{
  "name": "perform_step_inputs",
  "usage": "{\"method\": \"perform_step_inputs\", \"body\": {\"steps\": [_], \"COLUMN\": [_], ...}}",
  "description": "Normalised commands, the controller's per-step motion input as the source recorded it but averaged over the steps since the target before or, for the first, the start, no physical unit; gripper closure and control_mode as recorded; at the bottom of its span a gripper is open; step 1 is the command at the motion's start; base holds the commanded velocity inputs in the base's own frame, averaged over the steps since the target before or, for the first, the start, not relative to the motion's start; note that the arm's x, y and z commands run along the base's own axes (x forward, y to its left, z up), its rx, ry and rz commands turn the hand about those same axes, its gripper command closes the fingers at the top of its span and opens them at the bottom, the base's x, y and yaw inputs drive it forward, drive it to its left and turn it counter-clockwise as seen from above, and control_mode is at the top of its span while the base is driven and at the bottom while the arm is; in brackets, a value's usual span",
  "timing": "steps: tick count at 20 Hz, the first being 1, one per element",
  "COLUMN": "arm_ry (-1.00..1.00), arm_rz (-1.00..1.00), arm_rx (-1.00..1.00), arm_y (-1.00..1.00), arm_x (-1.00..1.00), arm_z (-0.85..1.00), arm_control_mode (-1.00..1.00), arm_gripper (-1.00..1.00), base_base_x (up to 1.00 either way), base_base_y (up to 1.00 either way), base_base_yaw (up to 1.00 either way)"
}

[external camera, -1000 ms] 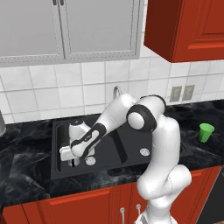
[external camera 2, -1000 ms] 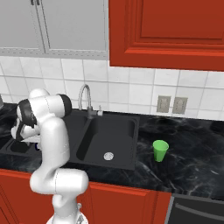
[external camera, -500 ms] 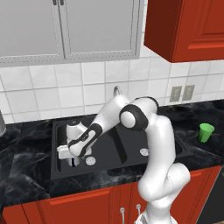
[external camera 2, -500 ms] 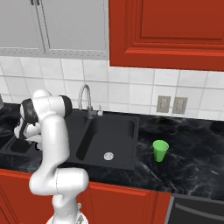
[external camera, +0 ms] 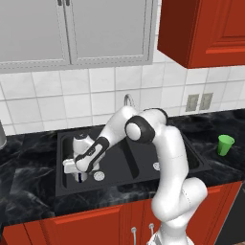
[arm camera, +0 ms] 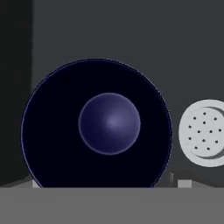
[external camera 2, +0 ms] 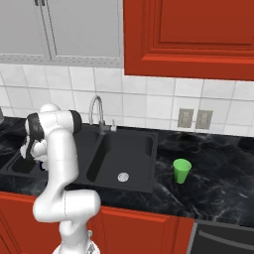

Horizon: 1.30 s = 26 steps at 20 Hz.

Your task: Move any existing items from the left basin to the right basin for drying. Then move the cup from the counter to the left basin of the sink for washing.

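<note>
A white mug with a dark blue inside [arm camera: 109,124] stands upright in the left basin [external camera: 117,160] of the black sink. My gripper [external camera: 76,170] hangs right above it, pointing down into its mouth. In the hand view the gripper [arm camera: 110,183] is open, its tips set wide on either side of the mug's rim and not touching it. The basin's round silver drain [arm camera: 204,132] lies just beside the mug. The green cup [external camera: 225,144] stands on the black counter [external camera: 225,165] far to the right, and the cup [external camera 2: 182,170] is upright and untouched. The right basin [external camera 2: 130,156] holds nothing.
The chrome gooseneck faucet [external camera 2: 95,112] rises at the sink's back, over the middle divider, with my arm arching past it. The tiled wall and outlets [external camera: 199,101] stand behind, and red cabinets [external camera 2: 188,34] hang overhead.
The arm has swung a little further left and the hand has dropped slightly lower into the left basin. The jaws stay open and the mug and cup have not moved.
</note>
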Motion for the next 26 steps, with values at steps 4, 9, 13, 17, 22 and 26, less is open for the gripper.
{"method": "perform_step_inputs", "body": {"steps": [4,9,13,17,22,26], "arm_ry": [0.0,0.0,0.0,0.0,0.0,0.0], "arm_rz": [-0.04,-0.03,-0.01,0.0,0.0,0.0], "arm_rx": [-0.01,-0.01,0.0,0.0,0.0,0.0], "arm_y": [0.17,0.18,0.04,0.0,0.0,-0.01], "arm_x": [0.28,0.27,0.1,0.0,0.0,0.0], "arm_z": [-0.24,-0.18,-0.15,-0.05,0.0,0.14], "arm_control_mode": [-1.0,-1.0,-1.0,-1.0,-1.0,-1.0], "arm_gripper": [-1.0,-1.0,1.0,1.0,1.0,1.0], "base_base_x": [0.0,0.0,0.0,0.0,0.0,0.0], "base_base_y": [0.0,0.0,0.0,0.0,0.0,0.0], "base_base_yaw": [0.0,0.0,0.0,0.0,0.0,0.0]}}
